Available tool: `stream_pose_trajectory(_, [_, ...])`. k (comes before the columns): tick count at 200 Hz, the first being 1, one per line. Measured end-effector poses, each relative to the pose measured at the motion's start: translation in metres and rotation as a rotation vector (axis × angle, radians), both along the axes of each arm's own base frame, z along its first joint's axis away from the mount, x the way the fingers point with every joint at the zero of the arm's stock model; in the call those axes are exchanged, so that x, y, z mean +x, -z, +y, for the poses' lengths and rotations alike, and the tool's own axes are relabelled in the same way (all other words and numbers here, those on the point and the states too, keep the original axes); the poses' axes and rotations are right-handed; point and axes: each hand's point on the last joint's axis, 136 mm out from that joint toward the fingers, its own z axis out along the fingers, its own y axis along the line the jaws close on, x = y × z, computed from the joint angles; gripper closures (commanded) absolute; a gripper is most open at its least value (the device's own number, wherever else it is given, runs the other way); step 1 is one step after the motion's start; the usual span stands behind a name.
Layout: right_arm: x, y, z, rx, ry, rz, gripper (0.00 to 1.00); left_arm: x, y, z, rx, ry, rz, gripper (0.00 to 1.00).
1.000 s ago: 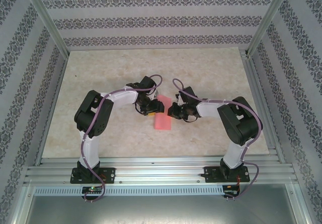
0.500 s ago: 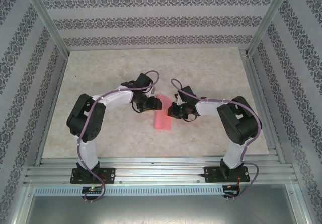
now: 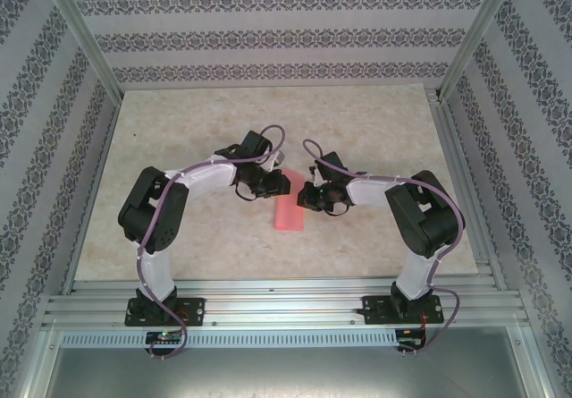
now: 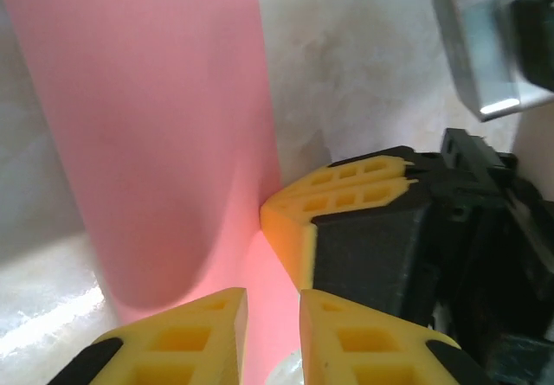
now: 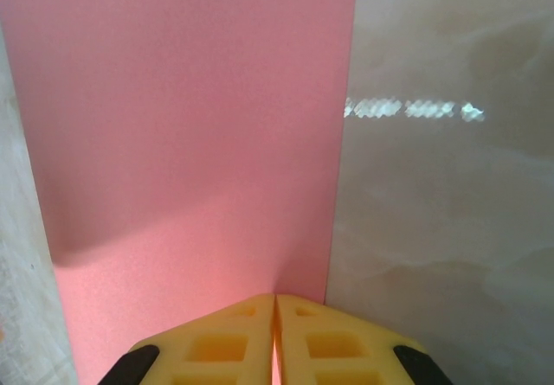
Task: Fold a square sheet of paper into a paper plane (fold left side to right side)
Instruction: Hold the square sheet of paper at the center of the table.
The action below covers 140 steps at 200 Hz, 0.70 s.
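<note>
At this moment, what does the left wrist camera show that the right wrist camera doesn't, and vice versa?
Left wrist: the right gripper at the edge of the pink paper, with a grey metal part above it. Right wrist: its own fingers pinched shut on the paper, and a glare streak on the table. Both: the pink paper lying on the pale table.

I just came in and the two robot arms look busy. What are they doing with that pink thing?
They are folding a sheet of pink paper on the table. It already lies doubled over into a narrow strip. The right gripper is pinched shut on its edge, while the left gripper, fingers slightly apart, hovers right beside it.
</note>
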Motion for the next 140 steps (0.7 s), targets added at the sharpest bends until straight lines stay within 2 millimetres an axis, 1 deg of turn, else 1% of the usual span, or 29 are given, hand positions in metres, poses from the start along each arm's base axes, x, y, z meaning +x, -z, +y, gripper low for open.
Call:
stream_pose_trajectory(22, [0.0,0.0,0.0,-0.003,-0.005,0.0,0.9,0.0,0.012,0.002,0.024,-0.002,0.015,0.77])
stream_pose_trajectory(61, [0.0,0.0,0.0,-0.01,-0.011,-0.005,0.9,0.0,0.022,0.009,0.072,-0.003,0.008,0.79])
stream_pose_trajectory(95, [0.0,0.0,-0.001,-0.015,-0.01,-0.005,0.9,0.0,0.036,0.017,0.129,-0.006,0.016,0.79])
stream_pose_trajectory(140, [0.001,0.0,-0.002,-0.024,-0.012,-0.006,0.9,0.0,0.043,0.024,0.175,-0.009,0.011,0.81])
